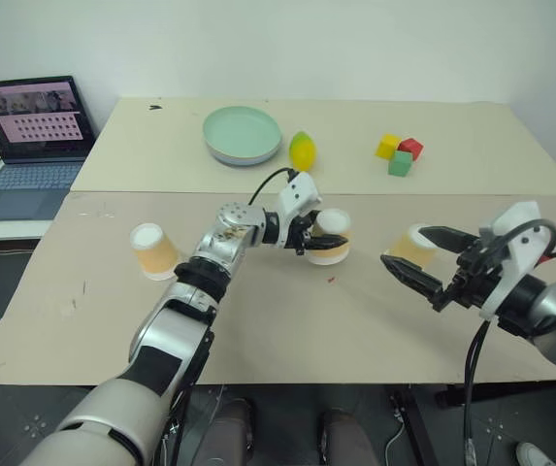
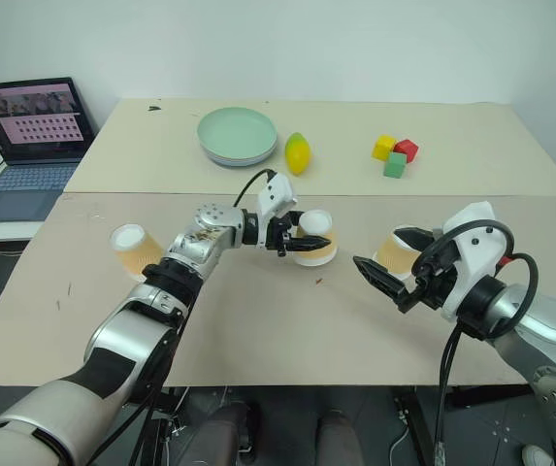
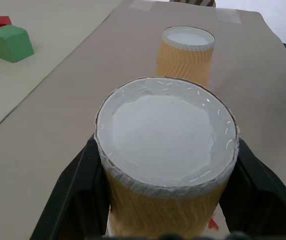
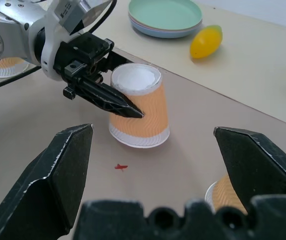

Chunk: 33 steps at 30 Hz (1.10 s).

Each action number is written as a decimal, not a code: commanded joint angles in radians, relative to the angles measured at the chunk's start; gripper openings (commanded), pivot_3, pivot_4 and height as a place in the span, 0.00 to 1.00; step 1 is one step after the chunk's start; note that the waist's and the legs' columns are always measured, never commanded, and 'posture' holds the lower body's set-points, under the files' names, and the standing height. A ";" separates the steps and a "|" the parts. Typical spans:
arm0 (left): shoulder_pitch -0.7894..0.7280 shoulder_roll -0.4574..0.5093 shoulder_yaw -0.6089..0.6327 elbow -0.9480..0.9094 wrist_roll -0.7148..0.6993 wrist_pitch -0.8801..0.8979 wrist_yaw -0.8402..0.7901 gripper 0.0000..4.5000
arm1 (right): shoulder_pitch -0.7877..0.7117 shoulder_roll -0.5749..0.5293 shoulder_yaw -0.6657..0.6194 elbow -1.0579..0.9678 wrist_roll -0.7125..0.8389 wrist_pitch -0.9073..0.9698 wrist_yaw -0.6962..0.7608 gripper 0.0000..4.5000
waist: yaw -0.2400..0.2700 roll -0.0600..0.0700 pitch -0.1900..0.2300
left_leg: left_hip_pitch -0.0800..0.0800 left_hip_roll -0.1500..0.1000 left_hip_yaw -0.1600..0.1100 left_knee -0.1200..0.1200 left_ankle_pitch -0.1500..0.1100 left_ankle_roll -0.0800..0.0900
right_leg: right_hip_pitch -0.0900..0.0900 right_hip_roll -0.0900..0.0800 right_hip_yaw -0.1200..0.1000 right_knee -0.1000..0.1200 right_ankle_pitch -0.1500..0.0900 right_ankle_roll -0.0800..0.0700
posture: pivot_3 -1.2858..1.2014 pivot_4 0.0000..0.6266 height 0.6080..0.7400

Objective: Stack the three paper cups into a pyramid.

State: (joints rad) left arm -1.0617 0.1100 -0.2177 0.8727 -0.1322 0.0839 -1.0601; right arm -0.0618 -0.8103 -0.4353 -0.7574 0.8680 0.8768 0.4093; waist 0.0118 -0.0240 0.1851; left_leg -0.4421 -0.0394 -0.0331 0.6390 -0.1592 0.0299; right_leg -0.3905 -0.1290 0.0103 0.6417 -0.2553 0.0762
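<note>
Cups for the pyramid sat inverted on the tan table (image 1: 287,330) in the left eye view: one (image 1: 153,249) stood alone toward the robot's left, one (image 1: 330,236) sat mid-table inside the left gripper (image 1: 309,236), and a third (image 1: 411,246) stood just beyond the right gripper (image 1: 415,257). A green plate (image 1: 243,134), a yellow lemon (image 1: 302,149) and coloured blocks (image 1: 400,153) lay well behind on the far table, with a laptop (image 1: 33,146) off to the left.

From the right eye view, the left gripper's black fingers were clamped on the middle cup's sides, while the right gripper's jaws stood spread wide with nothing between them, near the third cup.

Along the left wrist view, the held cup's white base faced the camera, a finger (image 3: 73,190) pressing each flank, and the third cup (image 3: 186,52) stood beyond it.

In the right wrist view, the held cup's rim appeared to rest on the table or just above it; I could not tell which.

As a judgement, the thin paper wall could buckle under the squeeze, or the cup could tip on release if set down tilted; placed too far from its neighbour, the base pair would not carry the top cup.
</note>
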 commanded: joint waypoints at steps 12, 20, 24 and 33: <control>-0.075 -0.031 0.046 0.071 0.030 -0.053 0.016 0.98 | -0.005 -0.012 -0.038 -0.027 0.023 -0.017 -0.023 1.00 | 0.000 0.000 0.000 | 0.000 0.000 0.000 0.000 0.000 0.000 | 0.000 0.000 0.000 0.000 0.000 0.001 | 0.52 0.24 1.00; -0.189 0.037 0.173 -0.142 -0.100 0.172 0.014 0.98 | -0.045 -0.014 0.010 0.012 0.009 -0.028 0.000 1.00 | -0.003 -0.001 0.001 | -0.001 0.000 0.000 0.001 0.000 0.000 | 0.000 0.000 0.000 0.000 0.000 0.001 | 0.52 0.24 1.00; -0.223 0.107 0.246 -0.335 -0.205 0.381 0.025 0.98 | -0.079 -0.015 0.044 0.043 -0.008 -0.037 0.024 1.00 | -0.010 -0.002 0.001 | -0.002 0.000 0.000 0.001 0.000 0.000 | -0.001 0.000 0.000 0.000 0.000 0.001 | 0.52 0.24 1.00; -0.125 0.397 0.313 -0.650 -0.324 0.682 -0.002 0.98 | -0.172 0.004 0.152 0.137 -0.064 -0.076 0.098 1.00 | -0.033 -0.001 0.001 | 0.002 0.001 0.000 0.001 0.000 0.000 | 0.000 0.001 0.001 0.003 0.000 0.001 | 0.52 0.24 1.00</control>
State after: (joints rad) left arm -1.2298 0.4488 0.0914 0.3233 -0.4291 0.7257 -1.0203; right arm -0.2040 -0.8095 -0.2886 -0.6250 0.8171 0.8403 0.4845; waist -0.0212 -0.0250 0.1862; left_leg -0.4401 -0.0385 -0.0330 0.6398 -0.1594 0.0301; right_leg -0.3911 -0.1280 0.0115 0.6455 -0.2552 0.0777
